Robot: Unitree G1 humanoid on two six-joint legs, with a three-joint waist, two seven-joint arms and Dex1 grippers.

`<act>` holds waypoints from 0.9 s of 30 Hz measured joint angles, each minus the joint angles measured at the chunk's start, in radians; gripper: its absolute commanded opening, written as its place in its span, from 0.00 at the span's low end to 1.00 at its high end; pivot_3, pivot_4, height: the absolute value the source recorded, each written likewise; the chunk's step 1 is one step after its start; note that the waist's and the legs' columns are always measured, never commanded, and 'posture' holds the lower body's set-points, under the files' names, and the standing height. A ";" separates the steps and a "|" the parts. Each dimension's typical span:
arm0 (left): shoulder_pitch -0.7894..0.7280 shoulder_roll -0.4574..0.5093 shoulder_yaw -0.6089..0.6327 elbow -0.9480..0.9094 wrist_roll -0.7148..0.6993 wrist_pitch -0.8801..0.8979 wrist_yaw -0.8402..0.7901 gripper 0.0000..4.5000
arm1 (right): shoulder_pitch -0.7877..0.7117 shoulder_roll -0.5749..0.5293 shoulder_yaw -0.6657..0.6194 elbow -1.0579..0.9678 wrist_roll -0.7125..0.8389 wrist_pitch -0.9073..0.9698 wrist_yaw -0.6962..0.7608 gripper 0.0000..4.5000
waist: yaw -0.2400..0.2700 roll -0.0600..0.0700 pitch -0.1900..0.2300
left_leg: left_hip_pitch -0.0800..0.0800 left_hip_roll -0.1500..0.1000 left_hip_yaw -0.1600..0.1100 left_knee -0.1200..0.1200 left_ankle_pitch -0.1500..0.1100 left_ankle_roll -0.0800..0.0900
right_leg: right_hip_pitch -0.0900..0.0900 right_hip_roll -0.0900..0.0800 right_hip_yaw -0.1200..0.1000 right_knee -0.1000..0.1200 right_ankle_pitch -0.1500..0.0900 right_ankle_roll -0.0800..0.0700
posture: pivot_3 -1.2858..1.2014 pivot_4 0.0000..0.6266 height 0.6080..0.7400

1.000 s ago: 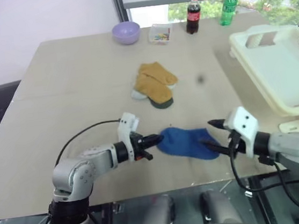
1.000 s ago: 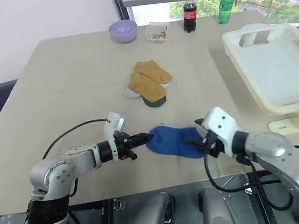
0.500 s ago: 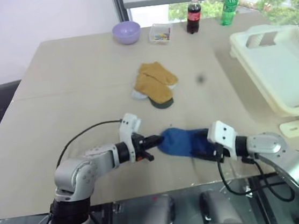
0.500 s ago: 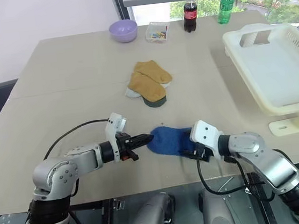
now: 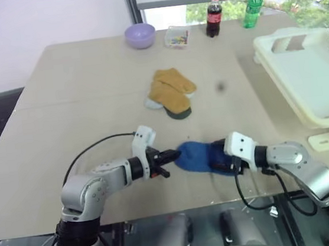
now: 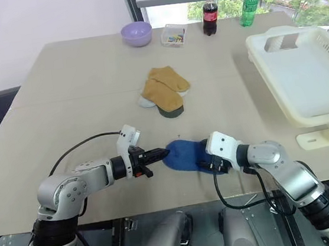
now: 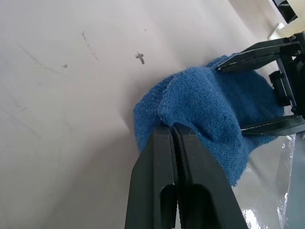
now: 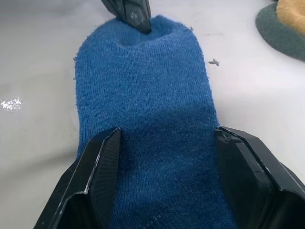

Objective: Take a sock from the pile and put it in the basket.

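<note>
A: The blue sock (image 5: 201, 156) lies on the table (image 5: 79, 103) near its front edge, apart from the pile (image 5: 170, 92). The left gripper (image 5: 171, 155) is closed on one end.

B: The right gripper (image 8: 164, 143) is partly open around the other end, holding nothing. It may pinch only loose cloth and slip.

A: Whether its fingertips touch the table, I cannot tell. The basket (image 5: 311, 76) is cut off at the right.

right gripper (image 6: 212, 164) | lowered since earlier, closer in | open fingers now straddle blue sock (image 6: 186, 154)
</note>
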 measured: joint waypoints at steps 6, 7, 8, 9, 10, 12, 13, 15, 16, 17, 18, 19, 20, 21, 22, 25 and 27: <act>0.006 -0.010 0.004 0.001 0.001 -0.036 -0.002 0.31 | -0.002 0.000 0.000 -0.002 -0.012 0.000 0.006 0.73 | 0.000 0.000 0.000 | 0.001 0.000 0.000 0.000 0.000 0.000 | 0.001 0.000 0.000 0.000 0.000 0.000 | 0.52 0.24 1.00; 0.006 -0.012 0.011 0.002 0.000 -0.041 -0.002 0.40 | -0.002 0.000 0.000 -0.002 -0.012 0.000 0.006 0.73 | 0.000 0.000 0.000 | 0.001 0.000 0.000 0.000 0.000 0.000 | 0.001 0.000 0.000 0.000 0.000 0.000 | 0.52 0.24 1.00; 0.006 -0.014 0.016 0.004 0.000 -0.044 -0.002 0.43 | -0.001 0.000 0.000 -0.002 -0.013 0.000 0.006 0.73 | 0.000 0.000 0.000 | 0.001 0.000 0.000 0.000 0.000 0.000 | 0.001 0.000 0.000 0.000 0.000 0.000 | 0.52 0.24 1.00; 0.005 -0.026 0.040 0.019 -0.005 -0.044 0.009 0.65 | -0.001 0.000 0.000 -0.002 -0.014 -0.001 0.006 0.73 | 0.000 0.000 -0.001 | 0.001 0.000 0.000 0.000 0.000 0.000 | 0.001 0.000 0.000 0.000 0.000 0.000 | 0.52 0.24 1.00; 0.005 -0.029 0.054 0.030 -0.006 -0.043 0.020 0.68 | 0.000 0.000 0.000 -0.002 -0.014 -0.002 0.006 0.73 | 0.000 0.000 -0.001 | 0.001 0.000 0.000 0.000 0.000 0.000 | 0.001 0.000 0.000 0.000 0.000 0.000 | 0.52 0.24 1.00; 0.005 -0.031 0.080 0.040 -0.016 -0.041 0.021 0.68 | 0.001 0.000 0.000 -0.002 -0.014 -0.002 0.006 0.73 | 0.000 0.000 -0.001 | 0.001 0.000 0.000 0.000 0.000 0.000 | 0.001 0.000 0.000 0.000 0.000 0.000 | 0.52 0.24 1.00; 0.003 -0.036 0.103 0.049 -0.033 -0.031 0.021 0.68 | 0.001 0.000 0.000 -0.002 -0.015 -0.004 0.005 0.73 | 0.000 0.000 -0.001 | 0.001 0.000 0.000 0.000 0.000 0.000 | 0.001 0.000 0.000 0.000 0.000 0.000 | 0.52 0.24 1.00; -0.002 -0.037 0.130 0.070 -0.051 -0.012 0.025 0.68 | 0.004 0.007 -0.003 0.004 -0.014 -0.012 0.005 0.73 | -0.001 -0.001 -0.001 | 0.001 0.000 0.000 0.000 0.000 0.000 | 0.001 0.000 -0.001 0.000 0.000 0.000 | 0.52 0.24 1.00; -0.003 -0.037 0.137 0.078 -0.055 0.002 0.032 0.68 | 0.007 0.015 -0.007 0.011 -0.013 -0.026 0.006 0.73 | -0.001 -0.001 -0.001 | 0.001 0.000 0.000 0.000 0.000 0.000 | 0.002 0.000 -0.001 0.000 0.000 0.000 | 0.52 0.24 1.00; -0.007 -0.042 0.145 0.093 -0.067 0.022 0.038 0.68 | 0.014 0.027 -0.012 0.025 -0.013 -0.052 0.007 0.73 | -0.001 -0.001 -0.001 | 0.001 0.000 0.000 0.000 0.000 0.000 | 0.002 0.000 -0.001 0.000 0.000 0.000 | 0.52 0.24 1.00; -0.012 -0.046 0.156 0.101 -0.082 0.038 0.039 0.68 | 0.018 0.034 -0.013 0.033 -0.013 -0.069 0.007 0.73 | -0.001 -0.001 -0.001 | 0.001 0.000 0.000 0.000 0.000 0.000 | 0.002 0.000 -0.001 0.000 0.000 0.000 | 0.52 0.24 1.00; -0.016 -0.046 0.159 0.106 -0.099 0.057 0.038 0.68 | 0.020 0.036 -0.014 0.038 -0.013 -0.083 0.009 0.73 | -0.002 -0.001 -0.001 | 0.001 0.000 0.000 0.000 0.000 0.000 | 0.002 0.000 0.000 0.000 0.000 0.000 | 0.52 0.24 1.00; -0.016 -0.046 0.159 0.106 -0.110 0.070 0.035 0.68 | 0.021 0.038 -0.014 0.041 -0.013 -0.098 0.013 0.73 | -0.002 -0.001 -0.001 | 0.001 0.000 0.000 0.000 0.000 0.000 | 0.002 0.000 0.000 0.000 0.000 0.000 | 0.52 0.24 1.00; -0.016 -0.044 0.158 0.106 -0.115 0.077 0.032 0.68 | 0.023 0.041 -0.016 0.042 -0.010 -0.102 0.015 0.73 | -0.003 -0.001 -0.001 | 0.001 0.000 0.000 0.000 0.000 0.000 | 0.001 0.000 0.000 0.000 0.000 0.000 | 0.52 0.24 1.00; -0.016 -0.038 0.156 0.106 -0.119 0.080 0.028 0.68 | 0.026 0.052 -0.022 0.042 -0.004 -0.104 0.017 0.73 | -0.003 -0.001 -0.001 | 0.001 0.000 0.000 0.000 0.000 0.000 | 0.001 0.000 0.000 0.001 0.000 0.000 | 0.52 0.24 1.00; -0.020 -0.029 0.146 0.116 -0.119 0.078 0.014 0.68 | 0.033 0.097 -0.028 0.043 0.034 -0.120 0.027 0.73 | -0.003 0.000 -0.001 | 0.002 0.000 0.000 0.000 0.000 0.000 | 0.001 0.000 0.000 0.001 0.000 0.000 | 0.52 0.24 1.00; -0.025 -0.029 0.141 0.126 -0.119 0.074 0.009 0.68 | 0.033 0.102 -0.030 0.043 0.036 -0.134 0.032 0.73 | -0.002 0.000 -0.001 | 0.002 0.000 0.000 0.000 0.000 0.000 | 0.001 0.000 0.000 0.001 0.000 0.000 | 0.52 0.24 1.00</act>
